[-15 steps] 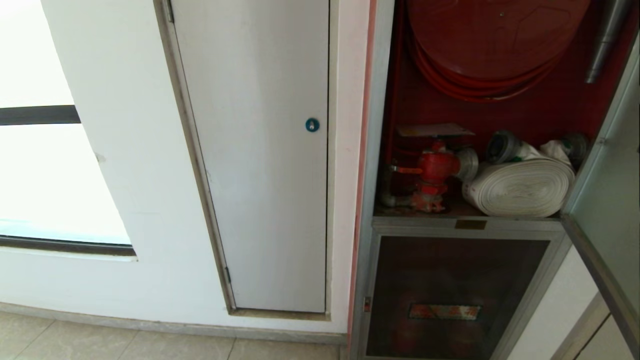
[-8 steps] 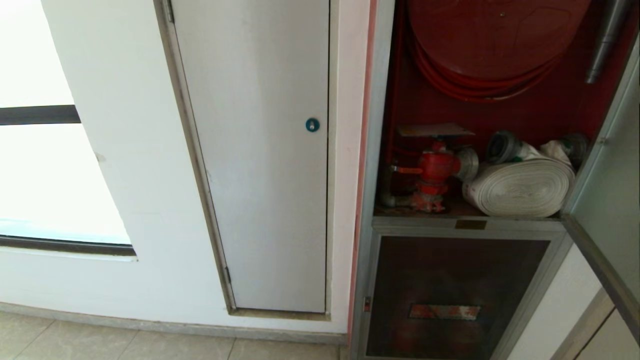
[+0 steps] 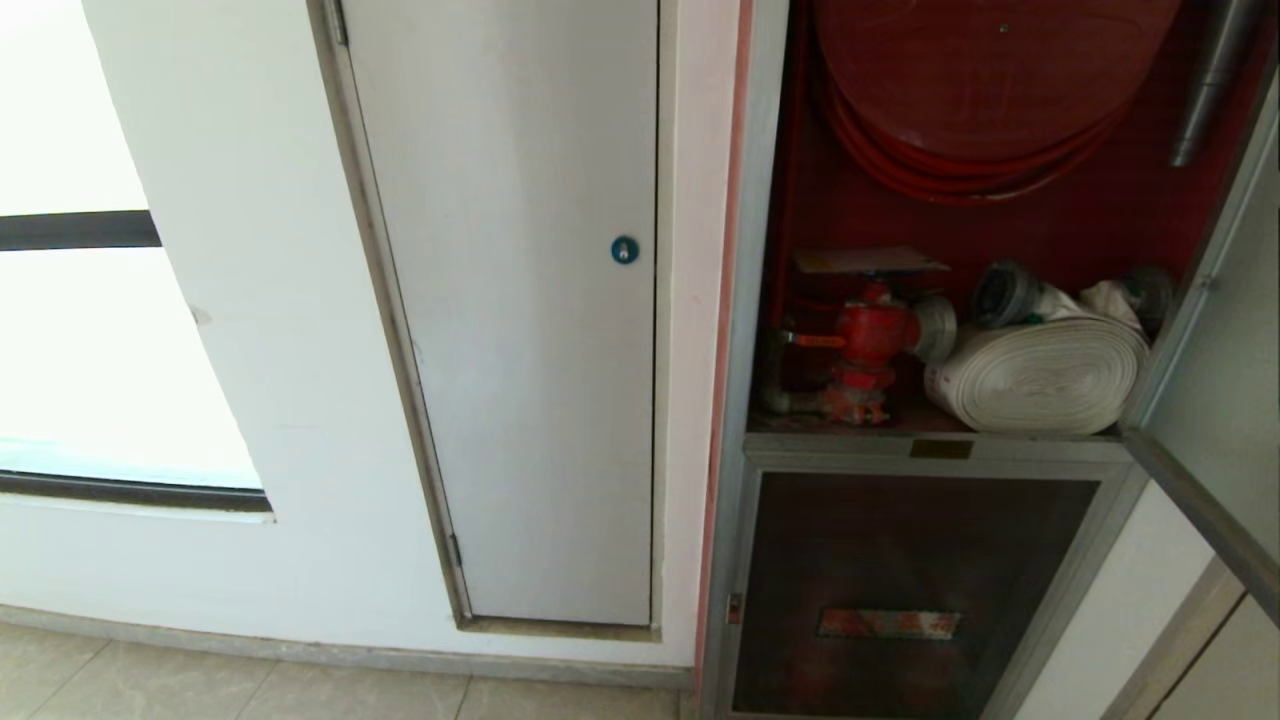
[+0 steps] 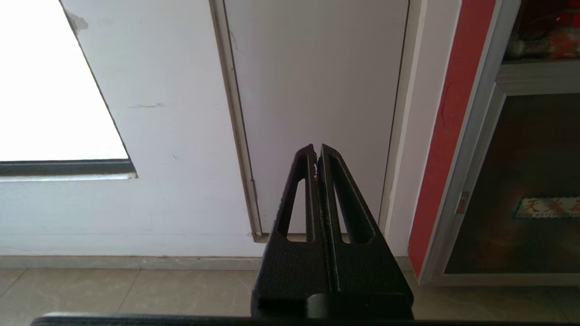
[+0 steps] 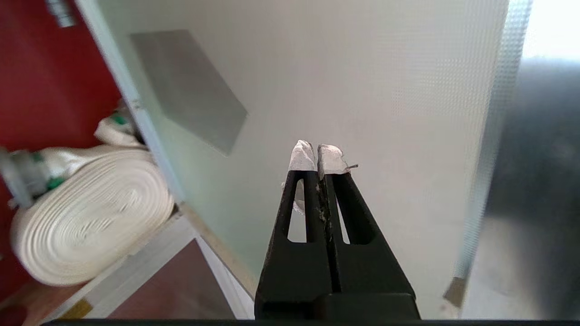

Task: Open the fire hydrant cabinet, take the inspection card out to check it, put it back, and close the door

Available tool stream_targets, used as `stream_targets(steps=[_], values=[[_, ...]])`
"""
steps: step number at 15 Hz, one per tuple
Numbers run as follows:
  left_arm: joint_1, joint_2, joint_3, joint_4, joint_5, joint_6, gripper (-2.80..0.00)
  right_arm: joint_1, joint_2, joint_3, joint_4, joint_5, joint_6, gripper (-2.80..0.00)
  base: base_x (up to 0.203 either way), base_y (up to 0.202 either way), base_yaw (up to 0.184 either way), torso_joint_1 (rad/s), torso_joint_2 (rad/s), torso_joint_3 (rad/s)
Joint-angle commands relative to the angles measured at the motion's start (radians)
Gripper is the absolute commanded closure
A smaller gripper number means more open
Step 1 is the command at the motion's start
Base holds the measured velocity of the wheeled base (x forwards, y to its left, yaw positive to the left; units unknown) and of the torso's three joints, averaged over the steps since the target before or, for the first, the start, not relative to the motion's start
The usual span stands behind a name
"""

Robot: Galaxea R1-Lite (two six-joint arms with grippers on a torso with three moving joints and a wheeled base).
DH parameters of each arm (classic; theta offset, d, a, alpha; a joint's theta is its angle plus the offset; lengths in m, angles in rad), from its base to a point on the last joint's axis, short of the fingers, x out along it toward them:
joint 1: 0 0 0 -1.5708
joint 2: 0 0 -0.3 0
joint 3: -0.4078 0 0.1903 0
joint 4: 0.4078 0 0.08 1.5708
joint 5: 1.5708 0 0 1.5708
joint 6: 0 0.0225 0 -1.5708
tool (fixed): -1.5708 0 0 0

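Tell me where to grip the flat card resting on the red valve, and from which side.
Probably its near edge: the inspection card lies flat atop the red valve, its edges overhanging the valve top. Come in level from the front, one finger above the edge and one below.

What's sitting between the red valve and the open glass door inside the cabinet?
In the head view, a rolled white hose lies on the shelf between the red valve and the open door.

Left gripper [image 4: 318, 151] is closed, fingers pressed together; right gripper [image 5: 318, 154], tips white-wrapped, is likewise closed on nothing.
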Motion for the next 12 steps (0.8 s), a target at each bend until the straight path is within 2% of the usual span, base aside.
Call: stream_targets(steps=[1, 5, 9, 12], values=[[0.000, 0.001, 0.028, 0.001, 0.000, 0.000, 0.00, -0.079, 0.035, -0.005, -0.004, 0.040, 0.019, 0.00, 0.000, 0.000, 0.000, 0.000, 0.00, 0.000], [0.000, 0.000, 0.028, 0.001, 0.000, 0.000, 0.00, -0.193, 0.067, -0.007, -0.005, 0.144, 0.029, 0.00, 0.000, 0.000, 0.000, 0.000, 0.00, 0.000], [0.000, 0.001, 0.028, 0.000, 0.001, 0.000, 0.00, -0.195, 0.064, -0.003, -0.007, 0.151, 0.028, 0.00, 0.000, 0.000, 0.000, 0.000, 0.00, 0.000], [0.000, 0.000, 0.028, 0.001, 0.001, 0.000, 0.00, -0.168, 0.028, 0.011, -0.007, 0.211, 0.028, 0.00, 0.000, 0.000, 0.000, 0.000, 0.00, 0.000]])
